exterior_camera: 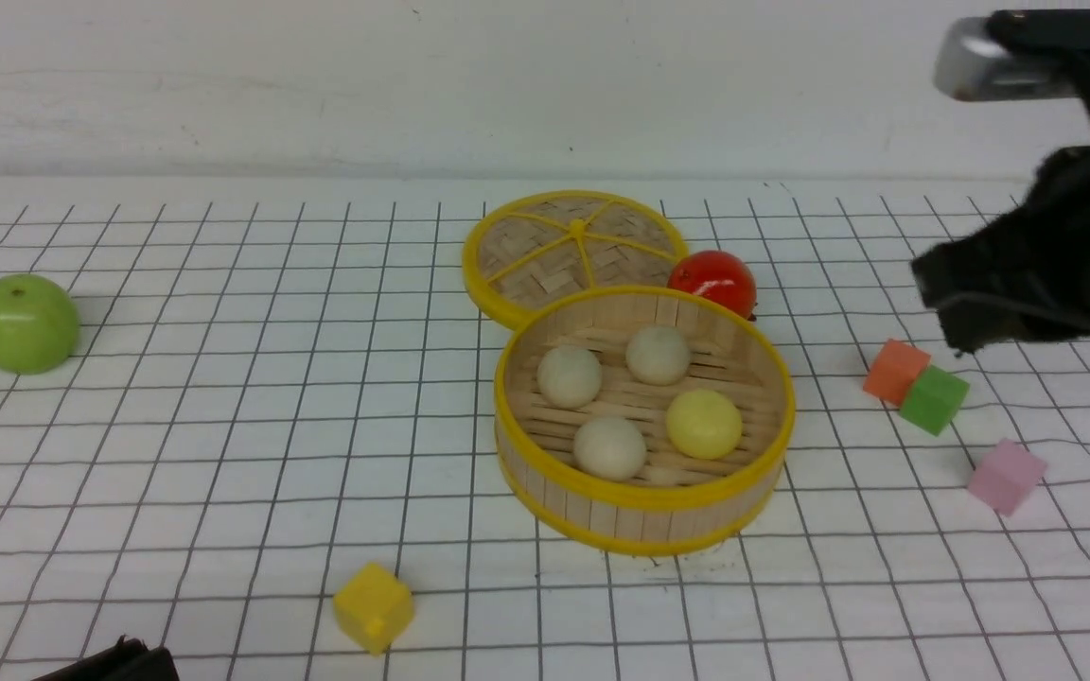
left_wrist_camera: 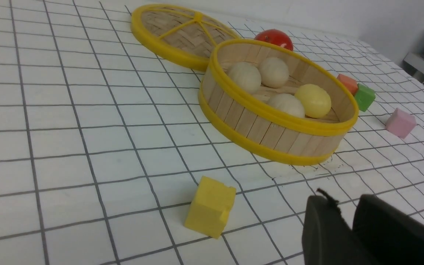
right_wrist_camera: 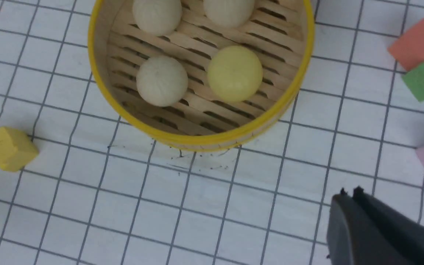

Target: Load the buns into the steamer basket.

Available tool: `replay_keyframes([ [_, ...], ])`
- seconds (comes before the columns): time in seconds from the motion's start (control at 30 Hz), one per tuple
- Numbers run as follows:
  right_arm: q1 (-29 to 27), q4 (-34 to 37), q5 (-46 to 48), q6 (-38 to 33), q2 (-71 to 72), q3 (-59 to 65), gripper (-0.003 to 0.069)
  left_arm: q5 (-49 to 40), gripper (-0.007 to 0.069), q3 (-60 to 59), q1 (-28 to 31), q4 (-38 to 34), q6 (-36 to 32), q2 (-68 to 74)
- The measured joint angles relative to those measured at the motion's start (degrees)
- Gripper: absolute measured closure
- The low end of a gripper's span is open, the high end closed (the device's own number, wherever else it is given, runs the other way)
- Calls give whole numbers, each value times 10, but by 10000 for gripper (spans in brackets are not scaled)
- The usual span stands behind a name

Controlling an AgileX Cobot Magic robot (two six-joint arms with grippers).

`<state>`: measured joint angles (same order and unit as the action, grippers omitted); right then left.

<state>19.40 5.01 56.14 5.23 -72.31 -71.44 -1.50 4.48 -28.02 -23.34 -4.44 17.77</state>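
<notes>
The steamer basket [exterior_camera: 641, 495] stands mid-table, round, with bamboo slats and yellow rims. Inside it lie three cream-white buns [exterior_camera: 570, 375] [exterior_camera: 658, 355] [exterior_camera: 609, 446] and one pale yellow bun [exterior_camera: 704, 424], all resting on the slatted floor. My right gripper [right_wrist_camera: 350, 193] is shut and empty, hovering over bare table on the near right side of the basket [right_wrist_camera: 197, 140]. The right arm [exterior_camera: 1056, 255] hangs high at the right edge. My left gripper [left_wrist_camera: 344, 202] hovers at the near left. Its fingers are a little apart with nothing between them, short of the basket [left_wrist_camera: 256, 125].
A flat woven lid [exterior_camera: 575, 248] lies behind the basket, beside a red tomato [exterior_camera: 713, 280]. A green apple [exterior_camera: 23, 323] sits far left. A yellow cube [exterior_camera: 373, 606] is in front of the basket. Orange [exterior_camera: 895, 370], green [exterior_camera: 933, 399] and pink [exterior_camera: 1006, 476] cubes lie right.
</notes>
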Motion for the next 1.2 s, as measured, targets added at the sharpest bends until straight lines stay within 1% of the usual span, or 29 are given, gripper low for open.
replay_keyframes([
  [0.2, 0, 5, 11, 2, 84, 78, 675, 0, 497, 0, 0, 0, 0, 0],
  [0.27, 0, 10, 37, 2, 108, 97, 672, 0, 495, 0, 0, 0, 0, 0],
  [0.5, 0, 12, 119, 2, 124, 102, 668, 0, 494, 0, 0, 0, 0, 0],
  [0.63, 0, -2, 123, 2, 125, 104, 666, 0, 490, 0, 0, 0, 0, 0],
  [0.67, -1, -11, 98, -2, 133, 115, 665, 0, 489, 0, 0, 0, 0, 0],
  [0.7, -1, -11, 93, -3, 135, 115, 665, -1, 488, 0, 0, 0, 0, 0],
  [0.77, -26, 7, -22, -42, 180, 174, 665, 0, 484, 0, 0, 0, 0, 0],
  [0.8, -29, 9, -44, -52, 191, 180, 665, 0, 484, 0, 0, 0, 0, 0],
  [0.83, -56, 26, -126, -77, 234, 234, 664, 0, 483, 0, 0, 0, 0, 0],
  [0.87, -75, 44, -183, -100, 279, 288, 664, 0, 483, 0, 0, 0, 0, 0],
  [0.9, -93, 58, -236, -118, 320, 337, 664, 0, 483, 0, 0, 0, 0, 0],
  [0.93, -100, 61, -256, -121, 328, 357, 664, 0, 483, 0, 0, 0, 0, 0],
  [0.97, -126, 78, -325, -142, 400, 429, 662, -1, 483, 0, 0, 0, 0, 0],
  [1.0, -129, 81, -332, -143, 409, 449, 662, -1, 483, 0, 0, 0, 0, 0],
  [1.03, -151, 90, -387, -151, 492, 526, 662, -2, 483, 0, 0, 0, 0, 0],
  [1.07, -153, 93, -391, -151, 501, 544, 662, -2, 483, 0, 0, 0, 0, 0],
  [1.13, -171, 97, -415, -153, 606, 642, 662, -2, 483, 0, 0, 0, 0, 0],
  [1.2, -175, 96, -411, -154, 658, 687, 662, -2, 483, 0, 0, 0, 0, 0],
])
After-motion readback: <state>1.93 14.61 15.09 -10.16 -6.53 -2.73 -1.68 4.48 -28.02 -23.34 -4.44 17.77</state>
